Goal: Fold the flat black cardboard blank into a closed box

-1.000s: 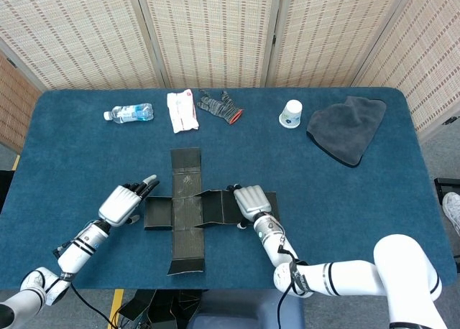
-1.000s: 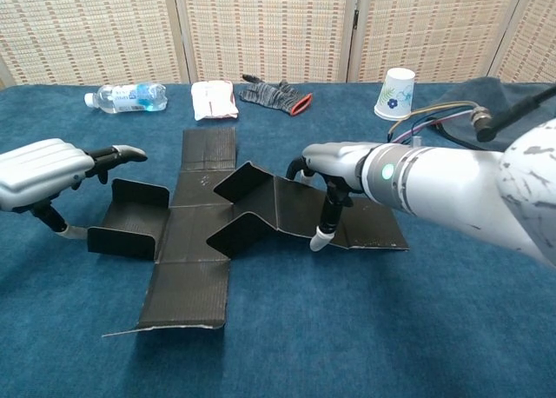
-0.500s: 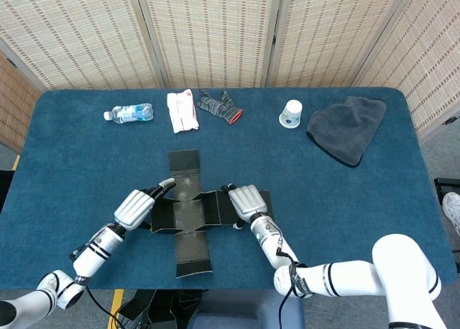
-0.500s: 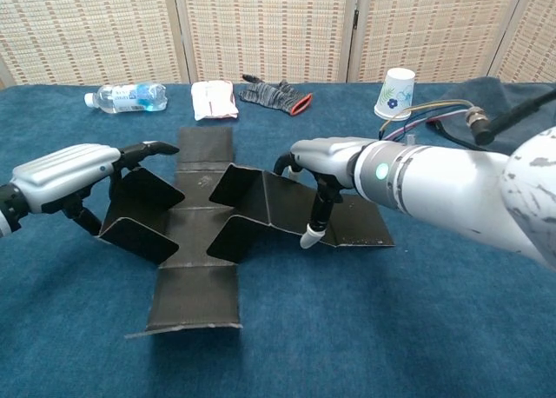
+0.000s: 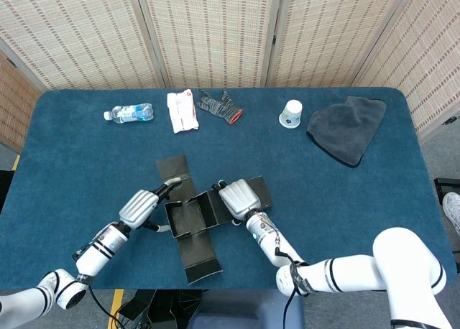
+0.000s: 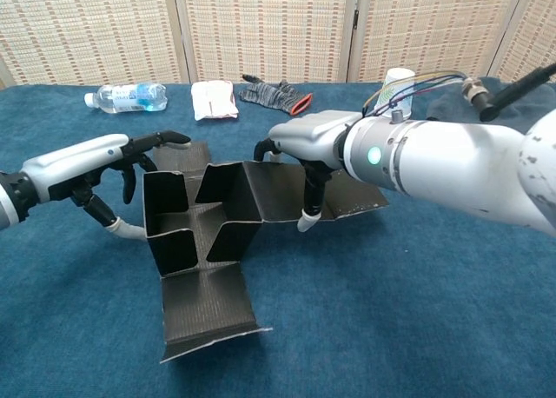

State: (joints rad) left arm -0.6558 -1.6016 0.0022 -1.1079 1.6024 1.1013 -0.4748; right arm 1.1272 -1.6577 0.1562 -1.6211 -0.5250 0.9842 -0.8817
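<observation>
Left hand (image 6: 95, 168) presses the cardboard blank's (image 6: 208, 242) raised left flap, fingers spread. Right hand (image 6: 304, 146) pushes the right flap up, fingers bent, grasping it by its edges.

One cardboard blank (image 5: 192, 215), one water bottle (image 5: 129, 113), one packet (image 5: 182, 110), one glove (image 5: 220, 105), one paper cup (image 5: 290, 114), one grey cloth (image 5: 348, 128), two hands.
</observation>
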